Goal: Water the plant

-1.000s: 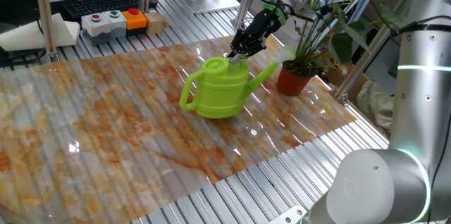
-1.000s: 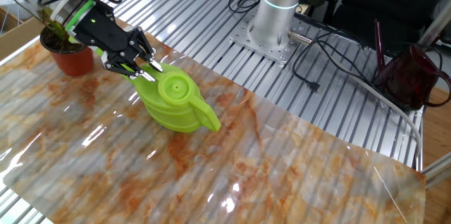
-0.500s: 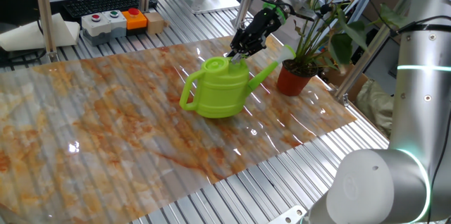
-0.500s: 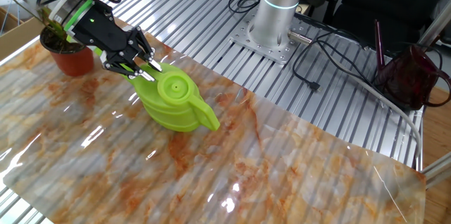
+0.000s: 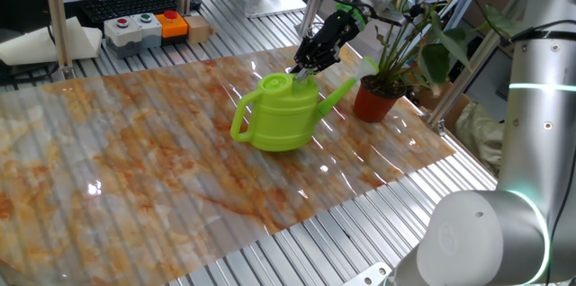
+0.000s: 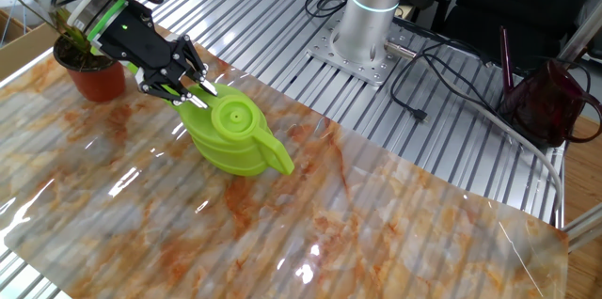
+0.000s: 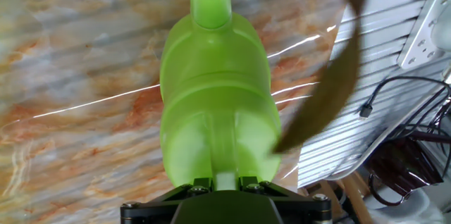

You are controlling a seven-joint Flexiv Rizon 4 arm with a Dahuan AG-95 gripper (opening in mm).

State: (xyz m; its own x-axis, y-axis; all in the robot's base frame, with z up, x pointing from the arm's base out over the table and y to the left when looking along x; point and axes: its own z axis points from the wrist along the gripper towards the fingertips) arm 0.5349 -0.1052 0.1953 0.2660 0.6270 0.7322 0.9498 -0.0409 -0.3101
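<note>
The lime-green watering can [image 5: 281,113] stands on the marbled table sheet [image 5: 135,160], its spout pointing at the plant [image 5: 396,48]. The plant has thin stems and dark leaves and sits in a terracotta-red pot [image 5: 375,102] close to the spout tip. My gripper [image 5: 302,69] is at the can's top on the spout side. In the other fixed view the gripper [image 6: 195,95] sits between the pot [image 6: 91,75] and the can's lid [image 6: 230,117]. In the hand view the gripper [image 7: 225,180] is shut on a green strip of the can [image 7: 215,97]. A blurred leaf [image 7: 331,76] hangs at the right.
A button box [image 5: 144,27], a keyboard [image 5: 126,3] and a white paper cone [image 5: 49,43] lie at the back left. The robot's base column [image 6: 372,7], cables [image 6: 442,83] and a dark red can [image 6: 550,102] stand on the slatted metal table beyond the sheet.
</note>
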